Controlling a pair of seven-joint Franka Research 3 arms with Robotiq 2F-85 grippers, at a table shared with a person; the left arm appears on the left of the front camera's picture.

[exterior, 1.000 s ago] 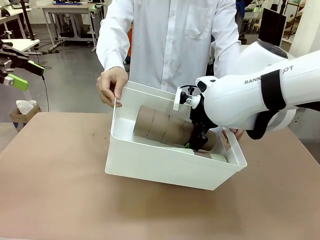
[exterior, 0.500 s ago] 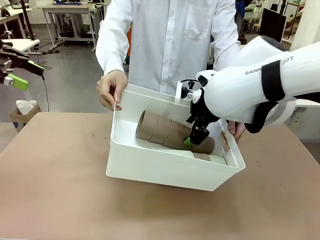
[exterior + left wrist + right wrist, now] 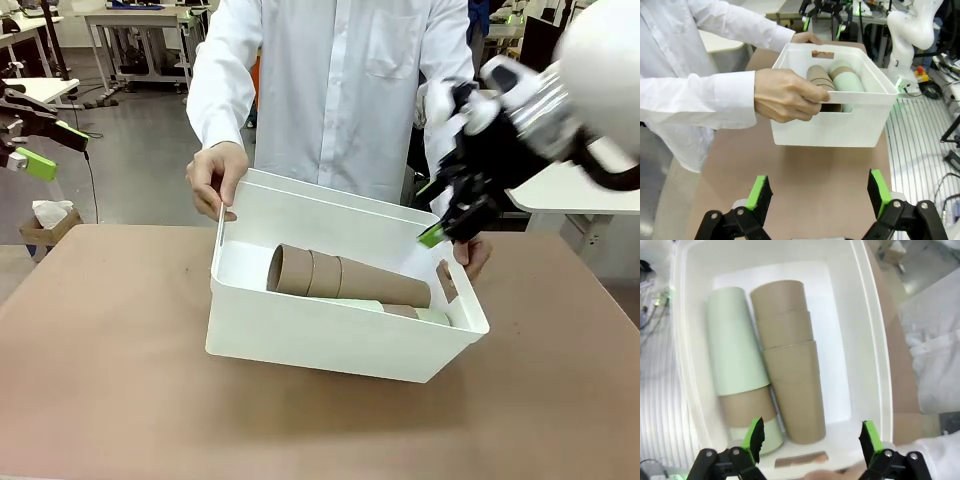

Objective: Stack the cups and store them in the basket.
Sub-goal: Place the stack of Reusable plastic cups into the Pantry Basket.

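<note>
You see the nested tan-brown and mint tapered cups point(image 3: 785, 355) lying on their sides inside the large white plastic basket point(image 3: 330, 345), held tilted above the brown table point(image 3: 110, 380) by a person's hands point(image 3: 785, 95), both grippers point(image 3: 812, 437) point(image 3: 820, 192) spread empty.

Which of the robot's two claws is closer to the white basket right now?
The right gripper: it hangs just above the basket's far right rim. The left gripper sits far off to the left.

A person's hands hold the white basket point(image 3: 330, 345) above the brown table, right of the middle and nearer the far edge than the near one.
</note>
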